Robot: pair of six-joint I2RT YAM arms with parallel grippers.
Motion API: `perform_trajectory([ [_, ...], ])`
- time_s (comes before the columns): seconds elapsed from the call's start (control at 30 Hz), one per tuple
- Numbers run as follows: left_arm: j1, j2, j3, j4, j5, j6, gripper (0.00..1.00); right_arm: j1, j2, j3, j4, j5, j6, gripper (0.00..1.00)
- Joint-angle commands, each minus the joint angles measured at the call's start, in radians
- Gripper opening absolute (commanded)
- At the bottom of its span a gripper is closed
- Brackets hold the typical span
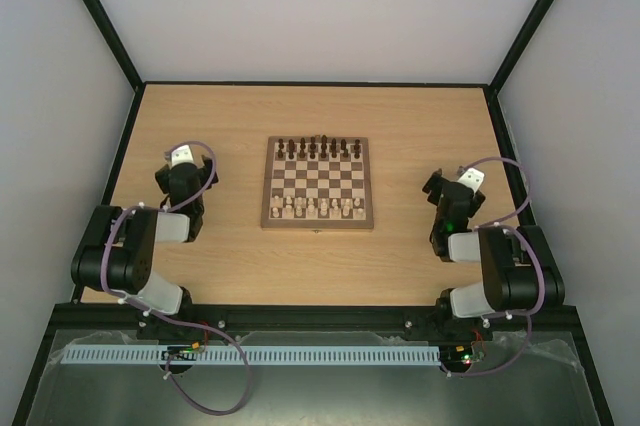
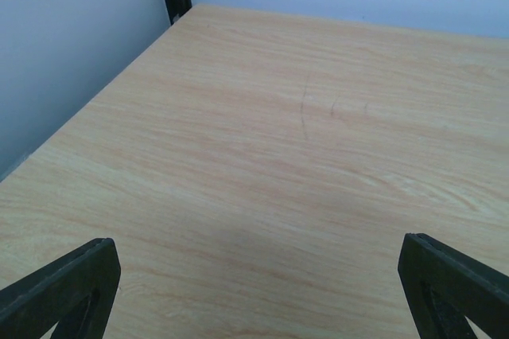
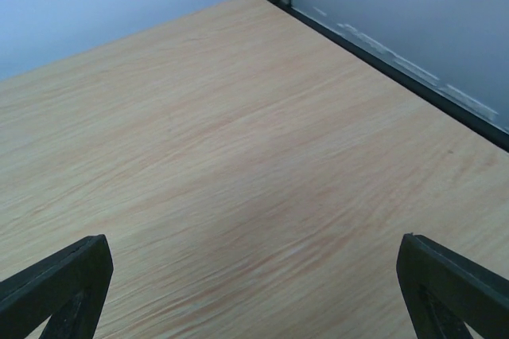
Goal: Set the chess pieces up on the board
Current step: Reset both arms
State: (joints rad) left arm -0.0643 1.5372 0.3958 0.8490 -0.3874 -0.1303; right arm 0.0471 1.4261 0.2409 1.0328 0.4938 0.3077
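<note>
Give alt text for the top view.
A square wooden chessboard sits on a light wood table, dark brown pieces on its far rows, pale cream pieces on its near rows. Black left arm and right arm flank it.

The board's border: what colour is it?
Medium-brown wood around the board; best seen in the top external view.

This looks like a robotics lab cell. A pale wood-laminate bench [image 1: 420,126] is boxed in by plain white panels [image 1: 320,6] set in black frame posts [image 1: 100,16]. Black robot arms [image 1: 120,261] trailing purple cables [image 1: 497,159] are bolted at its lower edge, beside a slotted cable duct [image 1: 300,355].
</note>
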Motion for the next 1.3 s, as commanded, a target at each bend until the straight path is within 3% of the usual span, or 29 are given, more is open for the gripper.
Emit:
perform_trajectory([
  [0.0, -0.009, -0.010, -0.003, 0.123, -0.034, 0.016, 0.99, -0.002, 0.005, -0.066, 0.216, -0.120, -0.073, 0.99],
  [0.1, -0.008, -0.022, -0.034, 0.168, -0.045, 0.009, 0.99, 0.002, 0.077, -0.112, 0.384, -0.148, -0.097, 0.99],
  [0.27, 0.004, -0.022, -0.035, 0.164, -0.019, 0.003, 0.99, 0.019, 0.088, -0.021, 0.226, -0.180, -0.129, 0.99],
  [0.37, 0.060, -0.035, -0.089, 0.252, 0.190, 0.021, 0.99, 0.019, 0.092, -0.021, 0.227, -0.183, -0.129, 0.98],
  [0.43, 0.070, -0.031, -0.111, 0.287, 0.247, 0.033, 0.99, 0.019, 0.090, -0.020, 0.224, -0.182, -0.129, 0.99],
  [0.73, 0.070, -0.030, -0.110, 0.289, 0.246, 0.036, 0.99, 0.018, 0.088, -0.021, 0.220, -0.183, -0.130, 0.99],
  [0.8, 0.048, 0.003, -0.156, 0.412, 0.211, 0.056, 0.99, 0.019, 0.089, -0.020, 0.221, -0.184, -0.129, 0.98],
  [1.27, 0.046, -0.013, -0.150, 0.370, 0.209, 0.055, 0.99, 0.019, 0.094, -0.013, 0.210, -0.185, -0.129, 0.99],
])
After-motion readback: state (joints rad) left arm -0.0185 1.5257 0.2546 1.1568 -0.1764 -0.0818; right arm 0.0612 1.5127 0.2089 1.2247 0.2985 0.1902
